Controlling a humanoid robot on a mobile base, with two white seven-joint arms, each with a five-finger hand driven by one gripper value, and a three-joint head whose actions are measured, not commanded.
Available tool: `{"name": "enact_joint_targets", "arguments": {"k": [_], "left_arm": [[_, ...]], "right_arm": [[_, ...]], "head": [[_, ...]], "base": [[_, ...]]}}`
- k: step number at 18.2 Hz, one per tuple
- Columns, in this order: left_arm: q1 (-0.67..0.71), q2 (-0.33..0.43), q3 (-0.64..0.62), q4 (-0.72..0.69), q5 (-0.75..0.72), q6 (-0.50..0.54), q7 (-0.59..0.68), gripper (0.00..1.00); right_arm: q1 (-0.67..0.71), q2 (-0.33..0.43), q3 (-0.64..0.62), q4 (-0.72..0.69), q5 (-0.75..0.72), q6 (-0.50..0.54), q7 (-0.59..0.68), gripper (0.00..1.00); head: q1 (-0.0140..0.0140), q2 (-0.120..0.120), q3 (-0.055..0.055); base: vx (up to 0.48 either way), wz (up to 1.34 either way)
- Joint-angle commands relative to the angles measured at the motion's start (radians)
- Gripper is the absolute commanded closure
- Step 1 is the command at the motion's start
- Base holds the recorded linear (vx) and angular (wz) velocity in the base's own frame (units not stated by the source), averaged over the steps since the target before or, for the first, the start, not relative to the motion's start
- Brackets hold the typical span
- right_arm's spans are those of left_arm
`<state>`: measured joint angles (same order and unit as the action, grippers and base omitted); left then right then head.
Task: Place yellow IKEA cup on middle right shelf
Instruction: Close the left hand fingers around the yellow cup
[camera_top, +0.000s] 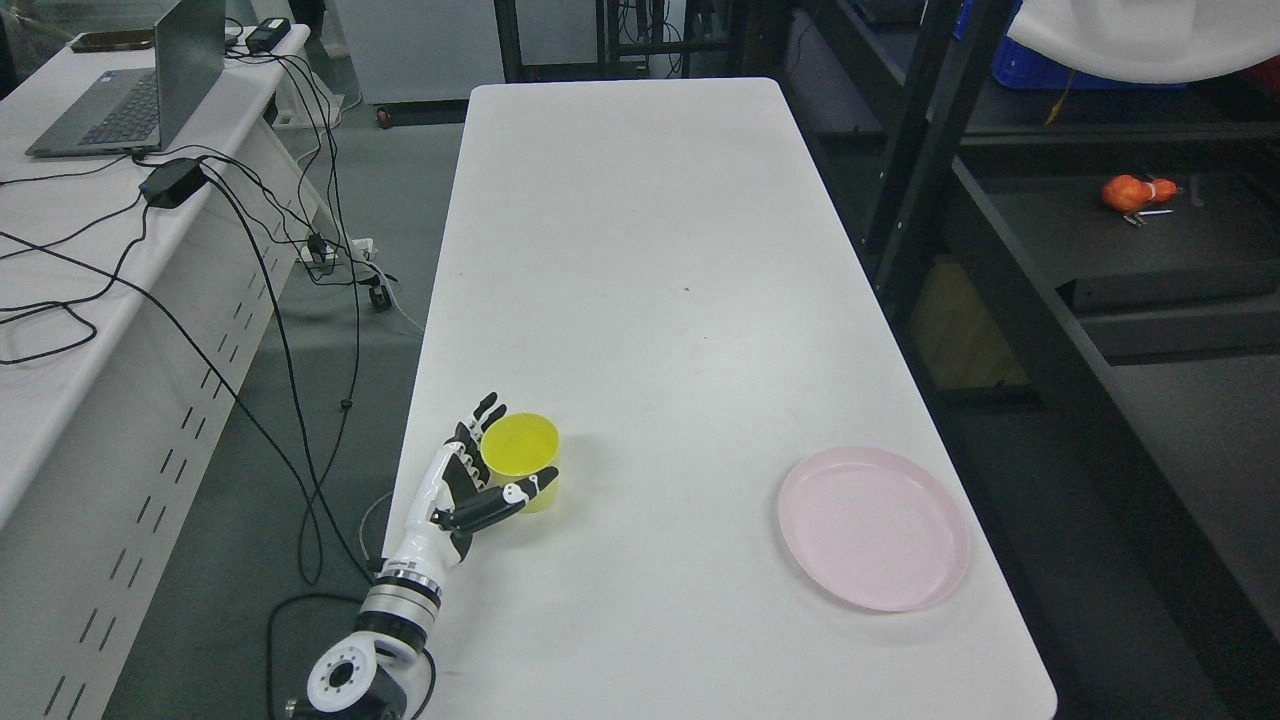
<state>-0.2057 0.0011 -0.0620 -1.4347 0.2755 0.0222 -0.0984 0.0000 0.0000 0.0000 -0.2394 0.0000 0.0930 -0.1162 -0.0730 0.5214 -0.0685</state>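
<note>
The yellow cup (520, 450) stands upright on the white table (640, 250), near its left edge. My left hand (520, 442) reaches in from the lower left and brackets the cup. Its fingers (486, 412) lie straight along the cup's far left side, and its thumb (527, 488) crosses the cup's near side. The fingers are spread rather than curled, so the hand is open around the cup, which rests on the table. A black shelf rack (1010, 270) stands to the right of the table. My right arm is out of view.
A pink plate (873, 527) lies on the table's near right. An orange object (1135, 192) sits on a rack shelf at the right. On the left, a second white desk (60, 300) carries a laptop (140, 90) and trailing cables (300, 300).
</note>
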Motion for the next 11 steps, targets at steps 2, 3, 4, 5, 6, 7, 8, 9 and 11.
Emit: {"name": "enact_joint_targets", "arguments": {"k": [2, 3, 4, 5, 6, 7, 8, 9, 11], "left_arm": [[-0.024, 0.016, -0.004, 0.057, -0.001, 0.001, -0.001, 0.08], [-0.026, 0.016, -0.004, 0.057, -0.001, 0.001, -0.001, 0.14], [-0.026, 0.016, -0.002, 0.057, -0.001, -0.001, -0.001, 0.22], [-0.026, 0.016, -0.002, 0.057, 0.001, -0.010, -0.001, 0.30], [-0.026, 0.016, 0.001, 0.057, 0.002, -0.014, -0.001, 0.42], [-0.023, 0.016, 0.002, 0.057, 0.004, -0.033, -0.001, 0.54], [-0.020, 0.016, 0.004, 0.057, 0.007, -0.065, -0.001, 0.65], [-0.015, 0.016, 0.010, 0.056, 0.016, -0.137, 0.000, 0.83], [-0.001, 0.016, 0.013, 0.036, 0.028, -0.211, 0.000, 0.98]], "right_arm": [[0.014, -0.017, 0.017, 0.000, -0.025, 0.001, 0.000, 0.01], [0.014, -0.017, 0.017, 0.000, -0.025, 0.001, 0.000, 0.01], [0.014, -0.017, 0.017, 0.000, -0.025, 0.001, 0.000, 0.01], [0.014, -0.017, 0.017, 0.000, -0.025, 0.001, 0.000, 0.01], [0.014, -0.017, 0.017, 0.000, -0.025, 0.001, 0.000, 0.01], [0.014, -0.017, 0.017, 0.000, -0.025, 0.001, 0.000, 0.01], [0.014, -0.017, 0.017, 0.000, -0.025, 0.001, 0.000, 0.01], [0.014, -0.017, 0.017, 0.000, -0.025, 0.001, 0.000, 0.01], [0.014, -0.017, 0.017, 0.000, -0.025, 0.001, 0.000, 0.01]], "head": [[0.0000, 0.000, 0.000], [0.0000, 0.000, 0.000], [0.0000, 0.000, 0.000], [0.0000, 0.000, 0.000], [0.0000, 0.000, 0.000], [0.0000, 0.000, 0.000], [0.0000, 0.000, 0.000], [0.0000, 0.000, 0.000], [0.0000, 0.000, 0.000]], "base": [[0.000, 0.00], [0.000, 0.00], [0.000, 0.00], [0.000, 0.00], [0.000, 0.00], [0.000, 0.00], [0.000, 0.00], [0.000, 0.00], [0.000, 0.00]]}}
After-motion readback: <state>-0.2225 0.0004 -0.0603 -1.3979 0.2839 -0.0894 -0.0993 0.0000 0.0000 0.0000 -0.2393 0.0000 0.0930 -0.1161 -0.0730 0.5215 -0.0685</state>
